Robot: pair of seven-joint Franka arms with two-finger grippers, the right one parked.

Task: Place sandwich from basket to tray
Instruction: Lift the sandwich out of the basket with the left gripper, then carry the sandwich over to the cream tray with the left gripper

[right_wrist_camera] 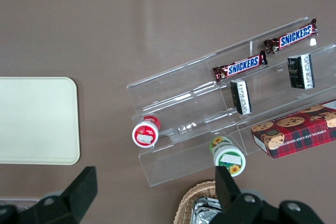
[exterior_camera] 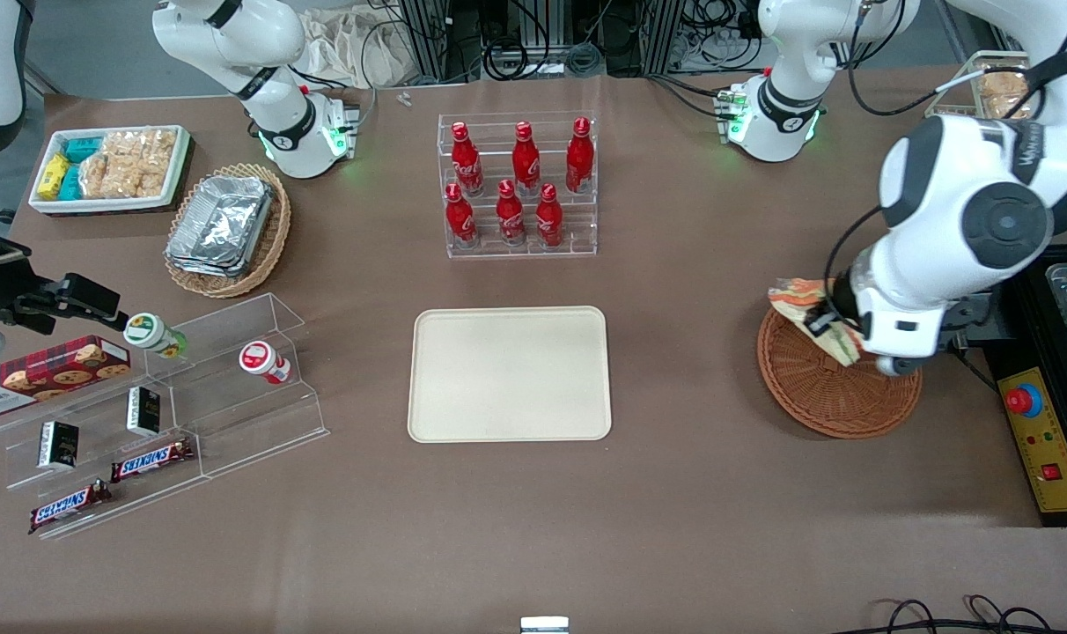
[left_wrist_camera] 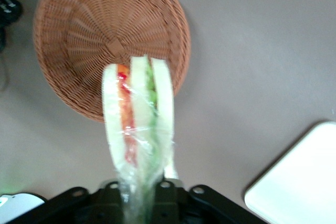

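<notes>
While the tool (left_wrist_camera: 140,195) hangs above the round woven basket (left_wrist_camera: 79,30), clamped on the wrapped sandwich (left_wrist_camera: 139,124) | step: carry | next: likely travel to the smooth beige tray (exterior_camera: 509,373) mid-desk, lower, release | sandwich: pale bread, red and green stripes, crinkly clear film.

Robotics lab bench, brown-covered table (exterior_camera: 674,493), cable bundles (exterior_camera: 533,44) at 12 o'clock, emergency-stop box (exterior_camera: 1040,440) at 3 o'clock, staged snack displays (exterior_camera: 146,414).
</notes>
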